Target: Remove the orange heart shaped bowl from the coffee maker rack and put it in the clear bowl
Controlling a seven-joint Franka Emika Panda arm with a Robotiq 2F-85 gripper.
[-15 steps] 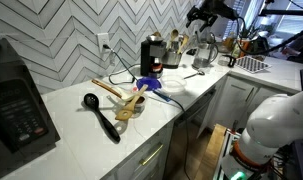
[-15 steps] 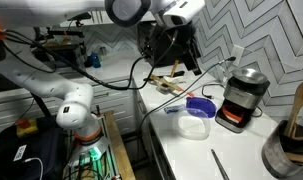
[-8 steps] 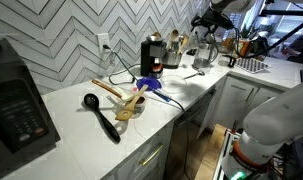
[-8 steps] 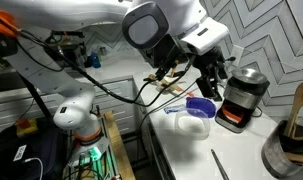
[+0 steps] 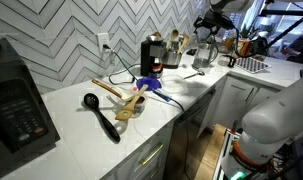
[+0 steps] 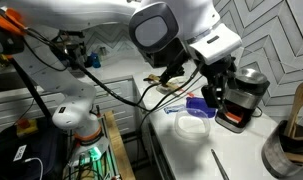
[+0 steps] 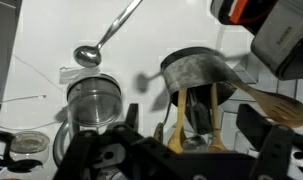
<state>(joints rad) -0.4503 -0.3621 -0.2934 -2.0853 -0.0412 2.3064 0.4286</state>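
The orange heart shaped bowl [image 6: 231, 123] lies on the coffee maker rack at the base of the black coffee machine [image 6: 248, 92]. It also shows at the top right of the wrist view [image 7: 241, 10] and, faintly, in an exterior view [image 5: 171, 66]. The clear bowl [image 6: 192, 125] stands on the white counter next to a blue utensil [image 6: 199, 103]. My gripper [image 6: 213, 95] hangs in the air above the counter over the glass jar and the crock of wooden spoons. Its fingers [image 7: 191, 125] are apart and hold nothing.
A grey crock with wooden spoons [image 7: 196, 80] is right below the gripper, beside a metal spoon [image 7: 101, 45] and a glass jar [image 7: 91, 100]. A microwave [image 5: 16, 95], a black ladle [image 5: 99, 112] and a wooden spoon [image 5: 126, 105] lie along the counter.
The arm has swung towards the glass jar and lowered. The gripper now hangs farther from the clear bowl. The objects have not moved.
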